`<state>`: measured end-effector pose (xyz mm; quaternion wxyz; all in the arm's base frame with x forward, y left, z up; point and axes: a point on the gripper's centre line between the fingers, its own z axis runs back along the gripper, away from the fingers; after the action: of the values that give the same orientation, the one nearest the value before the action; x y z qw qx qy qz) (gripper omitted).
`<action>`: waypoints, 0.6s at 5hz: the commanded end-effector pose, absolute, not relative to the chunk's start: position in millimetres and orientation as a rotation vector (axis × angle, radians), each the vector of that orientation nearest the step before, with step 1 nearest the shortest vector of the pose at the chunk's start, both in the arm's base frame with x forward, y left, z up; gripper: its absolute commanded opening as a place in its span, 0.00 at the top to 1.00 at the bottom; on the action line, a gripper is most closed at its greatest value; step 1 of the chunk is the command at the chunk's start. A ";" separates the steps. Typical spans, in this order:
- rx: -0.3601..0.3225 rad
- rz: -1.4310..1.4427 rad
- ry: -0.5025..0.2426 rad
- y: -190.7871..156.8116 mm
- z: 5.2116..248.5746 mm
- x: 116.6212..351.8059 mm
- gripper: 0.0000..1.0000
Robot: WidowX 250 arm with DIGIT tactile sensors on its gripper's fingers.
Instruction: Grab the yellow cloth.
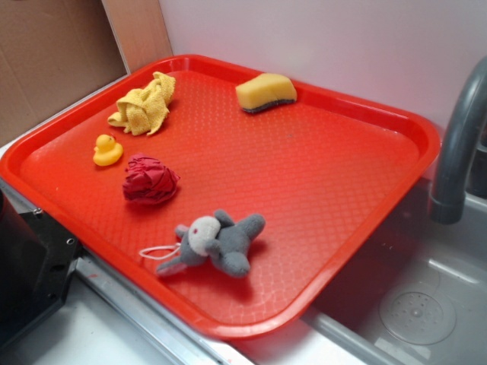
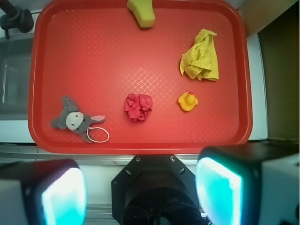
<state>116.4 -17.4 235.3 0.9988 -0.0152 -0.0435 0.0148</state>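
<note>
Red plastic tray (image 1: 365, 251) carries everything, propped partly over a sink. Its contents lie well apart, which should leave each easy to reach. Grey plush (image 2: 75, 120) lies near one corner, the cloth (image 2: 200, 57) bunched near the opposite corner, untouched. A sponge (image 2: 142, 11) sits at the far edge, cut off in the wrist view. Dark red cloth (image 2: 138, 106) sits mid-tray; a small duck (image 2: 187, 101) is beside it. Pincer (image 2: 140, 192) hangs wide open off the tray, empty, its fingers blurred.

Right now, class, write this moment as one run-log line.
stage: before reach | claw: open, off tray, empty | yellow cloth: untouched, beside duck | next: move toward cloth
</note>
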 end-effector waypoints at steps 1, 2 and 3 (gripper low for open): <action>-0.030 0.030 -0.087 -17.4 235.3 116.4 0.00; 0.006 0.096 -0.116 -5.2 227.7 132.5 0.00; 0.054 0.147 -0.132 8.7 213.4 150.7 0.00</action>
<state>149.6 7.5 206.2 0.9956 0.0275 -0.0532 0.0721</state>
